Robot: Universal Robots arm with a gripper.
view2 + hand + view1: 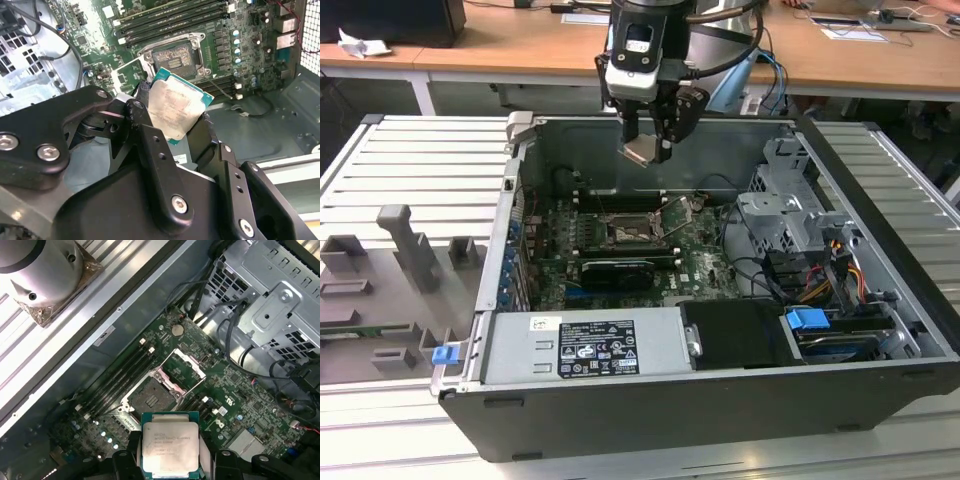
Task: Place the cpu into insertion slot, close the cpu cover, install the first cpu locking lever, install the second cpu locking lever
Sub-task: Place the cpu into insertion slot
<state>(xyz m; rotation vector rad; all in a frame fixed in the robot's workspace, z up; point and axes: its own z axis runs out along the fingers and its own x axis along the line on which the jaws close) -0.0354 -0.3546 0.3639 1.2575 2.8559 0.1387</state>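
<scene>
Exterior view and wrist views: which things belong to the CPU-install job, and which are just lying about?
Job in hand:
- gripper, shut on the cpu
- insertion slot, empty
- cpu cover, swung open

Just lying about:
- memory slots
- power supply
- drive cage
- grey fixtures on the exterior view's left
- crumpled paper

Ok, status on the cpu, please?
Gripper shut on cpu, over the board. Slot bare, cover open. Cables clear of slot.
</scene>
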